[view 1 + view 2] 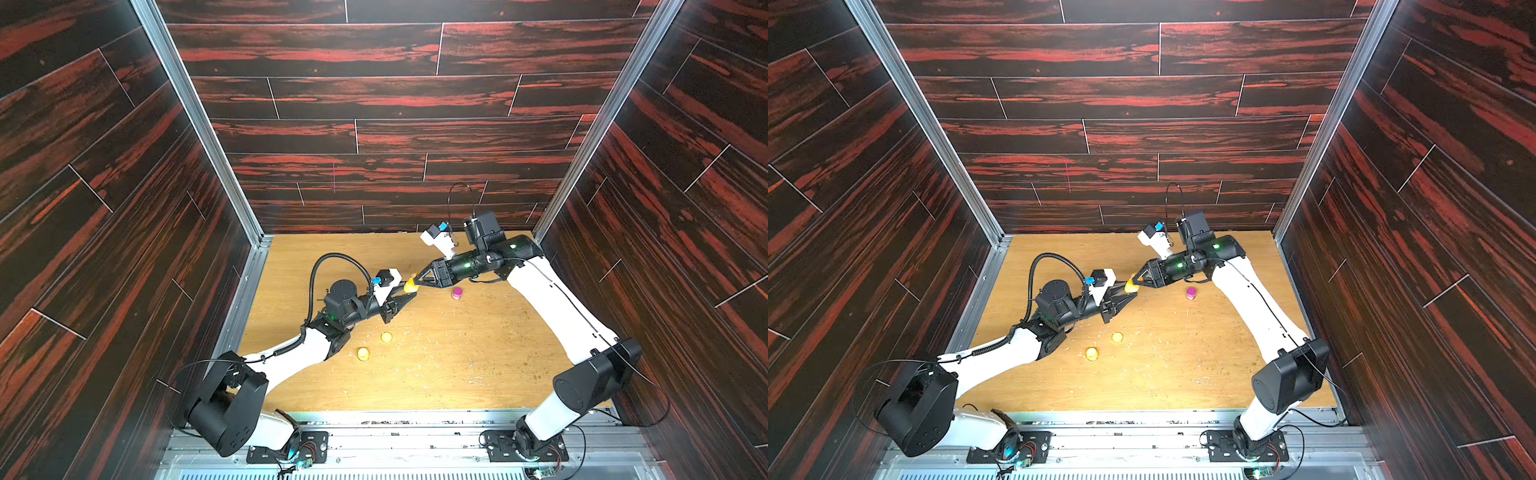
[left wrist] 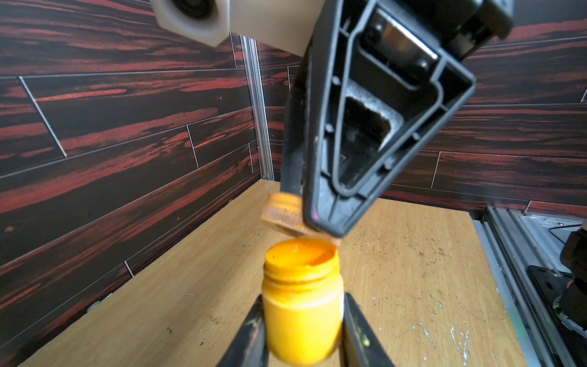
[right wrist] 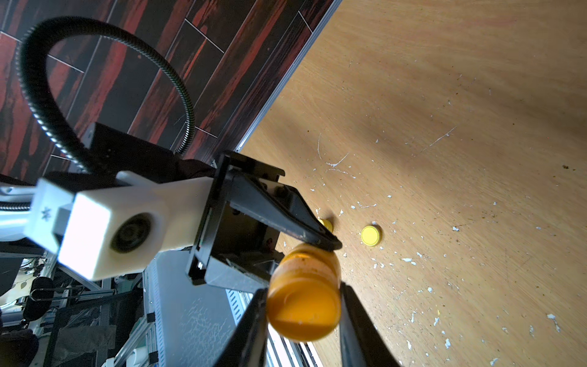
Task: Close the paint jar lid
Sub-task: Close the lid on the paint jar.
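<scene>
Two arms meet over the light wooden surface (image 1: 457,365). The left fingers (image 2: 354,317) are clamped tight on the body of a small orange-yellow plastic paint jar (image 2: 301,305), one black finger on each side. The jar stands upright in the left wrist view. Its mouth is open, the threaded neck is bare and orange paint coats the inside.

The right fingers (image 2: 330,206) come in from above the jar, pinched nearly closed on a round ribbed orange plastic lid (image 2: 282,213). The lid is tilted and sits directly over the jar mouth. Its low edge is at the jar's far rim, touching or just apart, cannot tell. It is not seated or threaded on.

In the right wrist view the lid (image 3: 303,313) has its flat top facing the camera, held between the right fingers (image 3: 254,321). A left finger tip sits just beyond it.

In both top views the jar (image 1: 409,286) (image 1: 1131,285) is where the two sets of fingertips meet.

A flat round yellow cap and a small yellow pot are on the surface near the jar, on the robot-base side of it and apart from each other. In the right wrist view the cap (image 3: 370,235) shows fully and the yellow pot is half hidden behind a left finger.

A small pot with a magenta top (image 1: 457,294) (image 1: 1190,293) stands on the surface on the right-arm side of the jar, clear of both sets of fingers.

White paint flecks and brown crumbs dot the surface around the jar.
</scene>
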`<state>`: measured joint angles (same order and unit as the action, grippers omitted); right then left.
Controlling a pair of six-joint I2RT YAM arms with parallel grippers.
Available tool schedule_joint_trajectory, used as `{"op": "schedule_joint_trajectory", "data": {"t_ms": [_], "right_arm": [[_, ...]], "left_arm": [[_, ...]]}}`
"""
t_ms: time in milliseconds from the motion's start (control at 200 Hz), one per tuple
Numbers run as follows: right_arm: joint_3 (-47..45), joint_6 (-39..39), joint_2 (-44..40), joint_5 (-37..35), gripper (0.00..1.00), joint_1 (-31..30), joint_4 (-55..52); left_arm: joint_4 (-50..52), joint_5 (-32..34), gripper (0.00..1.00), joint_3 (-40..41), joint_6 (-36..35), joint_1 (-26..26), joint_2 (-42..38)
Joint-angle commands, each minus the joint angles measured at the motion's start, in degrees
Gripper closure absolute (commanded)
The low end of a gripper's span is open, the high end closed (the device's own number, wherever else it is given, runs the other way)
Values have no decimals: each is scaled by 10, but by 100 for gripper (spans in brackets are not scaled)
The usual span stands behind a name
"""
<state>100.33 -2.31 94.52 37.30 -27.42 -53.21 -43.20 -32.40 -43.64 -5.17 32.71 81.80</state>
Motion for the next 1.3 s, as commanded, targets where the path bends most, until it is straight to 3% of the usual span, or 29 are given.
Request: {"op": "schedule_joint_trajectory", "data": {"t_ms": [0,386,812,1293], "right_arm": [[-16,9,-2,4,71,-4,-12],[29,41,30,4,71,-28,-53],[60,97,62,-49,71,-65,-104],[69,158,101,-65,71,-104,-138]], "left_arm": [[-5,-5,69,-16,-12,3,-4],[27,-17,69,-28,-29,10,-2],[90,-43,71,-42,-61,16,-4],[235,-48,74,-59,-137,32,-34]]}}
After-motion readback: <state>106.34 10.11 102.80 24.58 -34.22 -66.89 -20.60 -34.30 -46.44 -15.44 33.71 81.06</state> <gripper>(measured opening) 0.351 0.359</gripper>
